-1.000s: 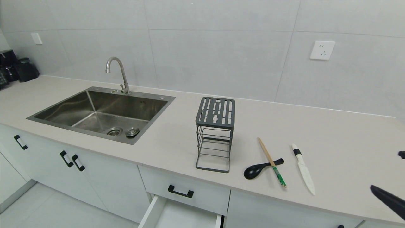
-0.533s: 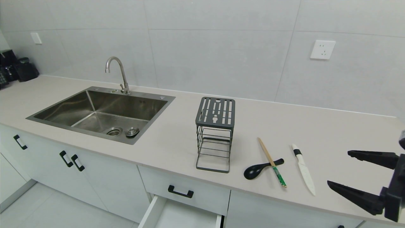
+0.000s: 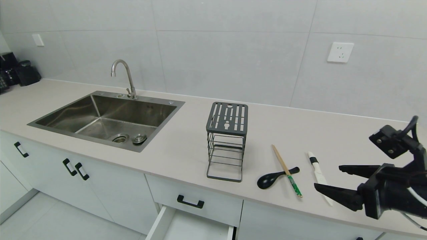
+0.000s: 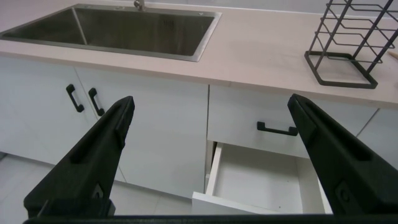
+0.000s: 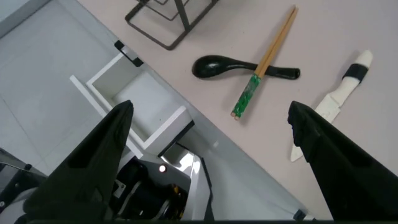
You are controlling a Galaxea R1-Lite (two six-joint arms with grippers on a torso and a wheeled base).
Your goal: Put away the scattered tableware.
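risk, knife: thin white knife with a black band [image 3: 317,168] lies flat on the pale stone bench [image 3: 350,140]; a shallow pinch could slip off the blade or push it toward the front edge.
risk, neighbours: wooden chopsticks with green tips [image 3: 286,170] lie across the black plastic spoon [image 3: 273,178]; lifting either probably drags the other.
right end effector [image 3: 328,177]: fingers spread wide, empty.
knife vs right end effector: blade end well below the nearer finger, handle farther back; not touching.
spoon, chopsticks: near, between the knife and the dark grey wire rack [image 3: 227,140].
left end effector [image 4: 209,102]: spread wide, empty, above bench height, facing the open white drawer [image 4: 267,180], well apart from the tableware.
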